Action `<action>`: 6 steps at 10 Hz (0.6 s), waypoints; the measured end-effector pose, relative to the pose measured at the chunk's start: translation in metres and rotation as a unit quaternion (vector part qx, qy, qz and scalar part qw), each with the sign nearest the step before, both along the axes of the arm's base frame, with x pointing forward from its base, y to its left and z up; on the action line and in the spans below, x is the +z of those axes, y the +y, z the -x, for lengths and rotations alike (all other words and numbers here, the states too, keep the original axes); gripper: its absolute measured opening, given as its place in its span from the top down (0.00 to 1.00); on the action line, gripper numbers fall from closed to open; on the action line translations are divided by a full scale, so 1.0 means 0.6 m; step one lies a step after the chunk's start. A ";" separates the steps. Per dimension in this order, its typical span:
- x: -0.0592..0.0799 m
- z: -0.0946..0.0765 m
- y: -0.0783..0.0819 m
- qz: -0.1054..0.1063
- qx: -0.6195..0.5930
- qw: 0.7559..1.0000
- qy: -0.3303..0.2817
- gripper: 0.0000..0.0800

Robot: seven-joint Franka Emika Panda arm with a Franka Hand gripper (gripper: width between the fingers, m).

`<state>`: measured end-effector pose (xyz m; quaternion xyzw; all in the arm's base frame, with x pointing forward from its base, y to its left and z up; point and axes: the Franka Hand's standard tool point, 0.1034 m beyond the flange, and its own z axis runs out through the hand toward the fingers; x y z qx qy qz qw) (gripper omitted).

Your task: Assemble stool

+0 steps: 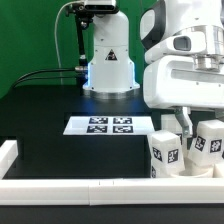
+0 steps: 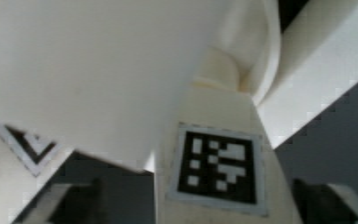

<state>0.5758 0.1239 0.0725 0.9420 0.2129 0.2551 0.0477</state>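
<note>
Gripper [image 1: 186, 122] sits low over a cluster of white stool legs [image 1: 165, 155] w/ b&w tags, near the white border rail [image 1: 100, 187] at the table's front edge. One finger [image 1: 187, 119] shows betw. two legs; can't tell if the jaws are wide or narrow, but they're not clamped on anything. Another leg [image 1: 210, 140] stands just beside the gripper, on the exterior view's right. Wrist view: a tagged leg [image 2: 217, 165] very close under the gripper, white surfaces crowding round it. Marker board [image 1: 109, 125] lies flat, well apart from the gripper toward the exterior view's left. Seat not visible.
</note>
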 end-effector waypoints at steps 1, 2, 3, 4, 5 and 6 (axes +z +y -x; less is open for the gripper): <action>0.000 0.000 0.000 0.000 0.000 1.000 0.001 0.30; 0.005 0.005 0.002 0.005 -0.005 0.999 0.034 0.21; 0.038 -0.002 0.007 -0.003 -0.005 0.999 0.038 0.19; 0.047 0.006 0.013 -0.004 -0.014 0.997 0.075 0.19; 0.062 0.008 0.023 -0.003 -0.036 0.990 0.138 0.19; 0.078 0.001 0.033 -0.003 -0.054 0.980 0.192 0.19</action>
